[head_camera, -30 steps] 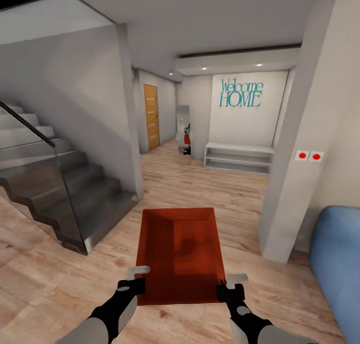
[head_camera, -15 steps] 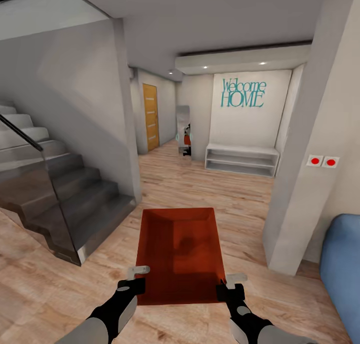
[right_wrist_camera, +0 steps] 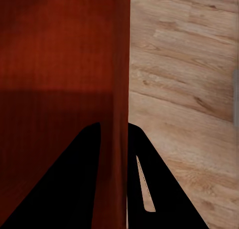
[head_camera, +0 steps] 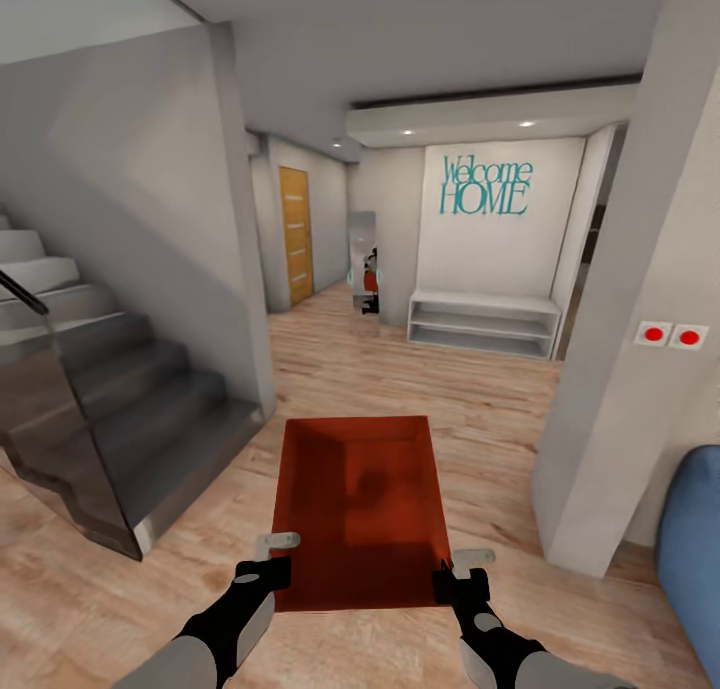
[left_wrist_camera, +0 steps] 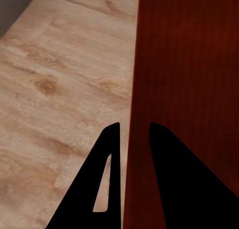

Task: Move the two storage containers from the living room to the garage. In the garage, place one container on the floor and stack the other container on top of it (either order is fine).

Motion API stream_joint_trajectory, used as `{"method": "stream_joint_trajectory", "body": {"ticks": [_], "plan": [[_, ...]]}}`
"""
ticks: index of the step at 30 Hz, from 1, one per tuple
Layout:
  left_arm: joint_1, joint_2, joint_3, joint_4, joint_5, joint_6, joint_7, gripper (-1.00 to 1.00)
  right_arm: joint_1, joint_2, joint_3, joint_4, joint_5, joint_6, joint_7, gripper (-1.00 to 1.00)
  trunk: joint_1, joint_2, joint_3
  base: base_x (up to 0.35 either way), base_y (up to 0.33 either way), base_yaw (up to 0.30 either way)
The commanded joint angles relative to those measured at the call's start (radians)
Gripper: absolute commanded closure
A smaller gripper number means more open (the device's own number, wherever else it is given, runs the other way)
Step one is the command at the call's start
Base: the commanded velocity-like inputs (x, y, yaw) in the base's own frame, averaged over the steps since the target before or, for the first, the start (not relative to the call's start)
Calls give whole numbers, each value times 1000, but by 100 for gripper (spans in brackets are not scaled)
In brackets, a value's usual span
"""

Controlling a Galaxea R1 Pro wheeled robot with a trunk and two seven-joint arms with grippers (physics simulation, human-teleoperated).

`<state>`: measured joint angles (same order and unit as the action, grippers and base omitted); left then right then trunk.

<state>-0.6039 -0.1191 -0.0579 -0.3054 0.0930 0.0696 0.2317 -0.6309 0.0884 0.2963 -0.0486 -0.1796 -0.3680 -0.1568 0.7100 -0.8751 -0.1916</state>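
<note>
I carry one orange-red bin [head_camera: 362,509] out in front of me, held between both arms and level above the wood plank floor [head_camera: 420,369]. The left gripper [head_camera: 263,572] clamps the bin's left wall near the corner closest to me, and the right gripper [head_camera: 461,581] clamps the right wall the same way. In the left wrist view one finger [left_wrist_camera: 107,179] sits outside the thin wall and the other inside, pinched onto it; the right wrist view shows the same pinch, one finger [right_wrist_camera: 144,184] outside. I judge this two-sided grip is there to keep a long, thin-walled bin from tipping or twisting while the base rolls, and holding it low keeps my forward view open.

The bin is open side up and nothing lies in it.

Counting what I see: one bin. Two red wall buttons [head_camera: 671,335] sit on the pillar at right. One yellow-wood door [head_camera: 295,234] stands down the hall, one white bench shelf [head_camera: 483,321] under one "Welcome HOME" sign [head_camera: 484,186], one staircase [head_camera: 110,389] at left, and one blue sofa corner [head_camera: 692,559] at right.
</note>
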Motion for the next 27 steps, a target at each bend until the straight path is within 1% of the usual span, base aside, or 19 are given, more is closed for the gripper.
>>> {"method": "stream_joint_trajectory", "body": {"ticks": [1, 5, 8, 27], "plan": [[0, 1, 12, -3, -1, 7, 12, 100, -1, 0, -28, 1, -27, -9, -13, 100, 1, -1, -1, 322, 0, -195], [0, 1, 12, -3, -1, 7, 12, 100, -1, 0, -28, 1, -27, -9, -13, 100, 1, -1, -1, 322, 0, -188], [0, 1, 12, -3, -1, 7, 12, 100, -1, 0, -28, 1, -27, -9, -13, 100, 1, -1, -1, 322, 0, -61], [0, 2, 12, -4, -1, 7, 12, 100, -1, 0, -28, 1, -27, -9, -13, 100, 1, -1, -1, 322, 0, -4]]}}
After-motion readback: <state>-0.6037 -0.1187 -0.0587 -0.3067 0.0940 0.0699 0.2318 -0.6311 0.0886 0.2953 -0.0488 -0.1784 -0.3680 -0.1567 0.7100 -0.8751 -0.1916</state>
